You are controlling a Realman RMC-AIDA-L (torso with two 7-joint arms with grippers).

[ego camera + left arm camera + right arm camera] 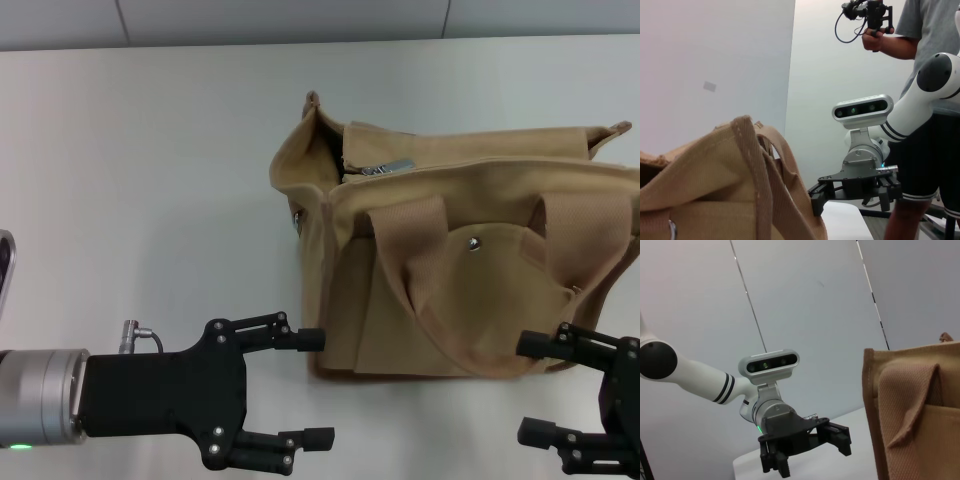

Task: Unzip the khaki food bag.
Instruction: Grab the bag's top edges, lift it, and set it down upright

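Note:
The khaki food bag (pixel 460 260) stands on the white table, a boxy tan canvas tote with two webbing handles and a front pocket with a metal snap (pixel 473 241). Its top gapes at the left end, where a metal zipper pull (pixel 385 168) shows. My left gripper (pixel 318 388) is open, low at the bag's front left corner, one fingertip close to the bag. My right gripper (pixel 540 388) is open at the bag's front right corner. The bag also shows in the left wrist view (pixel 715 190) and the right wrist view (pixel 915 410).
A white table (pixel 140 200) bears everything. In the left wrist view a person (pixel 925 100) stands behind the right arm, holding a camera rig. The grey edge (pixel 5 265) of my left wrist camera shows at the head view's far left.

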